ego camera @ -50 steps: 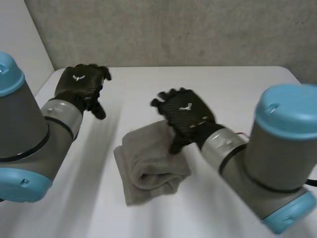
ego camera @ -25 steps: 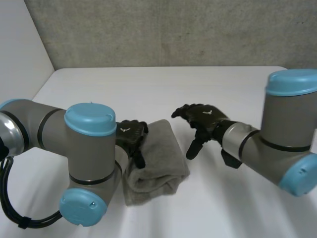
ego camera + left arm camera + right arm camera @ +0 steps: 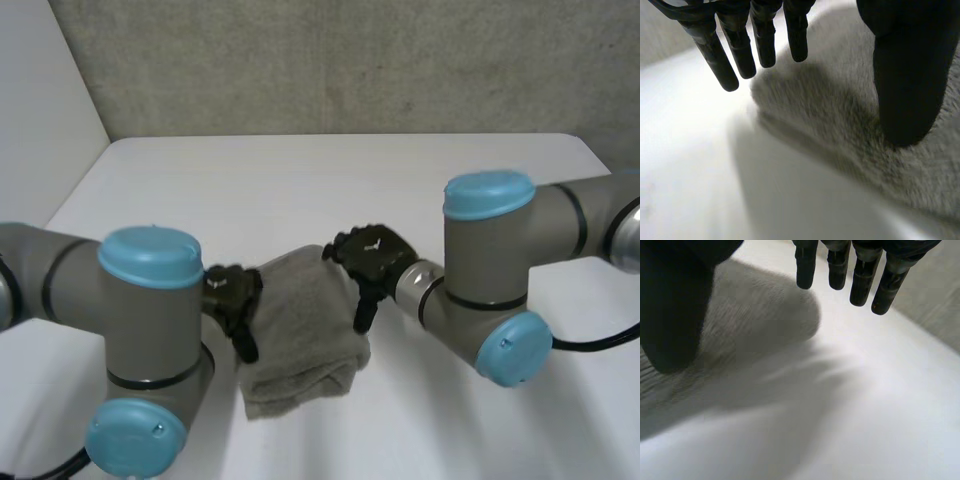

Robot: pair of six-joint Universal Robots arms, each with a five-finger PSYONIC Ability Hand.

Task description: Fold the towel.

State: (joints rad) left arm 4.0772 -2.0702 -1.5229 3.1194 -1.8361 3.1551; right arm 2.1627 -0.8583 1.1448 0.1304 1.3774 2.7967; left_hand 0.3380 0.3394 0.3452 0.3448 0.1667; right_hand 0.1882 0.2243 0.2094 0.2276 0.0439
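The grey towel [image 3: 300, 335] is lying as a folded bundle near the middle of the white table [image 3: 300, 180]. The two black hands are standing at its two sides. The left hand [image 3: 232, 302] is hanging at the towel's left edge, and the right hand [image 3: 370, 258] is hanging at its right edge, toward the far corner.

In the left wrist view the fingers [image 3: 740, 50] are pointing straight and a little spread, with their tips over the border between towel and table. The thumb [image 3: 902, 80] is reaching over the cloth, and the hand is holding nothing.

In the right wrist view the straight fingers [image 3: 860, 277] are hanging over the bare table just beside the towel. The thumb [image 3: 675, 310] is over the cloth, and this hand is also holding nothing. Whether the thumbs are touching the towel, I cannot tell.
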